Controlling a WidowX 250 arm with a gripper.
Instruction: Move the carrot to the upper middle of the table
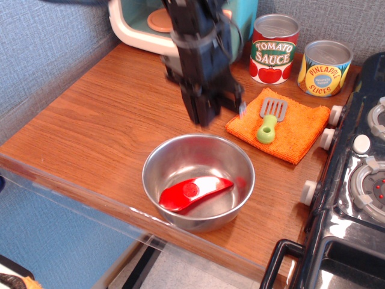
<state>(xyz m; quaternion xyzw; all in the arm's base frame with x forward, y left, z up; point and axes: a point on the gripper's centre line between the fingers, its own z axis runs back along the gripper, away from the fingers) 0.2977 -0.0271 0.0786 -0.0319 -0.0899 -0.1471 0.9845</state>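
Observation:
The carrot, a glossy red curved toy, lies inside a steel bowl with its flat underside and round dimple facing up. The bowl stands on the brown wood-grain table near the front edge. My gripper hangs in the air behind the bowl, well above the carrot and a little to the left of the orange cloth. Its fingers look pressed together with nothing between them, though they are blurred. The carrot's green stem end is hidden.
An orange cloth with a green-handled grey spatula lies right of the gripper. Tomato sauce can and pineapple can stand at the back right. A black toy stove fills the right edge. A white-teal toy appliance is at the back.

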